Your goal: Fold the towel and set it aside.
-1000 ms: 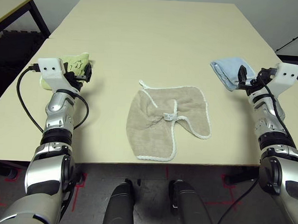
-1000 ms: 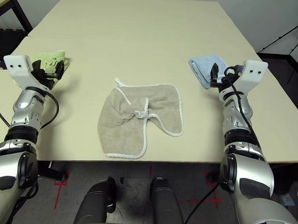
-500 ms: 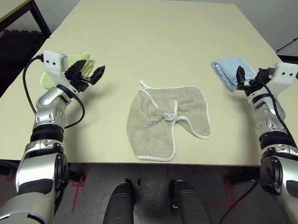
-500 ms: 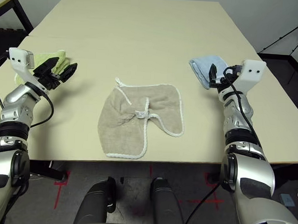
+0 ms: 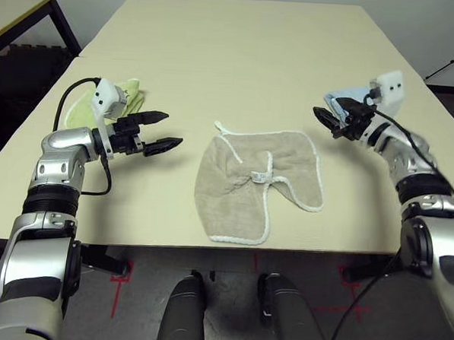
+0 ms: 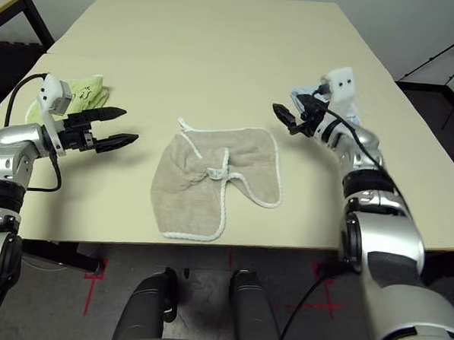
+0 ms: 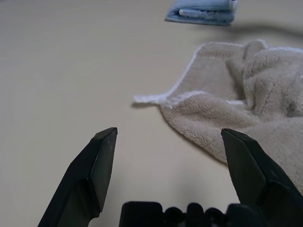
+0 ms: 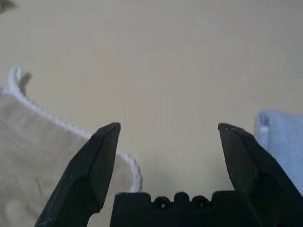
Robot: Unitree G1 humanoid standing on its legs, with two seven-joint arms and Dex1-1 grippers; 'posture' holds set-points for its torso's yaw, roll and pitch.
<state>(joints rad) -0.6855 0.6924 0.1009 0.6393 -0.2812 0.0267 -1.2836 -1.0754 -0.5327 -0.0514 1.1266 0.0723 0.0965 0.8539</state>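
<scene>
The beige towel (image 5: 250, 184) with white corded edging lies crumpled near the table's front edge, a white loop tag at its middle. My left gripper (image 5: 167, 130) hovers open just to the towel's left, fingers pointing at it, nothing between them. Open too, my right gripper (image 5: 323, 119) hangs above the towel's far right corner with nothing held. In the left wrist view the towel (image 7: 246, 118) lies ahead of the right finger. The right wrist view has the towel's corded corner (image 8: 57, 127) beside one finger.
A lime-green folded towel (image 5: 101, 102) lies at the table's left behind my left arm. A light blue folded towel (image 5: 352, 100) sits at the right behind my right gripper. The cream table (image 5: 240, 56) stretches bare beyond.
Both arms swung inward from the side towels toward the beige towel. The left gripper turned to point right; the right gripper moved left over the towel's corner. Both stayed open.
</scene>
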